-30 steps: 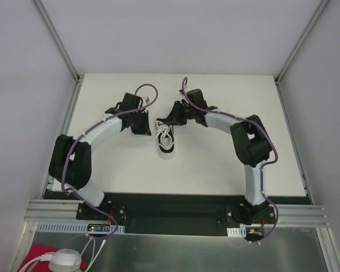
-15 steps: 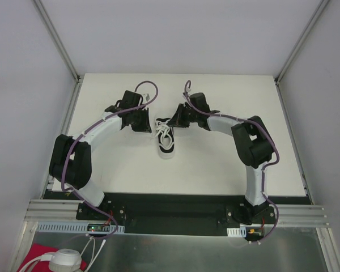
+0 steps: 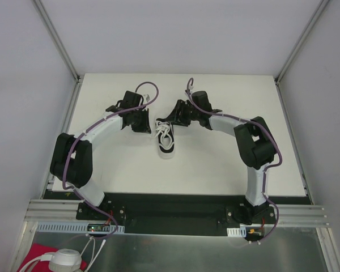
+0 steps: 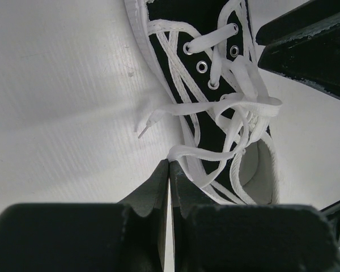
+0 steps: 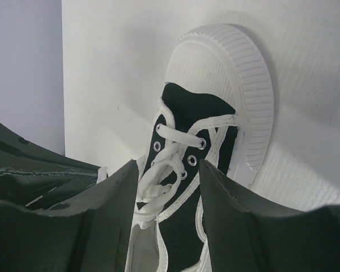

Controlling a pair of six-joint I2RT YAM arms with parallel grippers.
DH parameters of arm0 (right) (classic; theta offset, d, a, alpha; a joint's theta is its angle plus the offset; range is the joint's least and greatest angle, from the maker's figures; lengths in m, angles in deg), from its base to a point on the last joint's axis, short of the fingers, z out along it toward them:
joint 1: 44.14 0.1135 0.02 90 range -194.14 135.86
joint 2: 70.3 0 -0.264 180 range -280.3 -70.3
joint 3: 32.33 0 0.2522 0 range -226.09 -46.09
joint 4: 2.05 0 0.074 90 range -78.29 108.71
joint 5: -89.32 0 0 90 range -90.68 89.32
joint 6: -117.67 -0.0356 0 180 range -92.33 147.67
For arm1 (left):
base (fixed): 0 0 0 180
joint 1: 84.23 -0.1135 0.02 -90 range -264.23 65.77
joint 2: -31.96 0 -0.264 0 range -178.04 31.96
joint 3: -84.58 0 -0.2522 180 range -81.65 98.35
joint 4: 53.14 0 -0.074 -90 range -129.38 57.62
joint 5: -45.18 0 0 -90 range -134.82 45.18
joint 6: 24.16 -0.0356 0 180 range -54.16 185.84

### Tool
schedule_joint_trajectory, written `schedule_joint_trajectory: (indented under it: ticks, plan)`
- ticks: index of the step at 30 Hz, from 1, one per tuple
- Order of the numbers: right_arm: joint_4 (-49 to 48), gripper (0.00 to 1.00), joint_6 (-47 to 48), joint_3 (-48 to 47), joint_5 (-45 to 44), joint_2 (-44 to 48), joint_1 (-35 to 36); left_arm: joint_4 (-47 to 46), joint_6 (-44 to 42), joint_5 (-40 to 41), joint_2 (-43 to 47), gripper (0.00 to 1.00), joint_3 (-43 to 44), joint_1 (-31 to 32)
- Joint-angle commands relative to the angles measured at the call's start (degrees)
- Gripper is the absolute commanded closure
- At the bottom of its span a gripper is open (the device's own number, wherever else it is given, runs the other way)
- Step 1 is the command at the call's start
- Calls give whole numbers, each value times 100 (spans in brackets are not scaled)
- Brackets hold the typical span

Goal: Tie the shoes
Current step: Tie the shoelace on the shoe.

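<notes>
shoe [image 3: 166, 141]: laces [image 4: 246, 107] loose, untied. left tool [image 4: 169, 170] closed by shoe's heel, hold on lace unclear. right tool [image 5: 169, 170] open astride laces; should pinch one strand only.

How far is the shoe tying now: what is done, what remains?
Done: nothing finished. The laces lie in a loose tangle on the sneaker, with no bow. In hand: the left gripper is shut beside a lace loop; whether it pinches it is unclear. The right gripper is open astride the laces. Left: the bow and tightening.
</notes>
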Motion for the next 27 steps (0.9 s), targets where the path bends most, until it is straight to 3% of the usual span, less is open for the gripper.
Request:
schedule_joint_trajectory:
  ticks: [1, 10, 19, 27]
  plan:
    - [321, 49, 225, -326, 27, 182, 61, 89, -154, 53, -2, 100, 195, -12]
    - [647, 54, 419, -449, 62, 15, 280, 89, -163, 79, 6, 100, 186, -3]
    - [603, 85, 332, -511, -26, 15, 246, 89, -172, 70, -29, 100, 194, -12]
    - [305, 96, 173, -388, -113, 129, 184, 89, -189, 53, -55, 100, 212, -3]
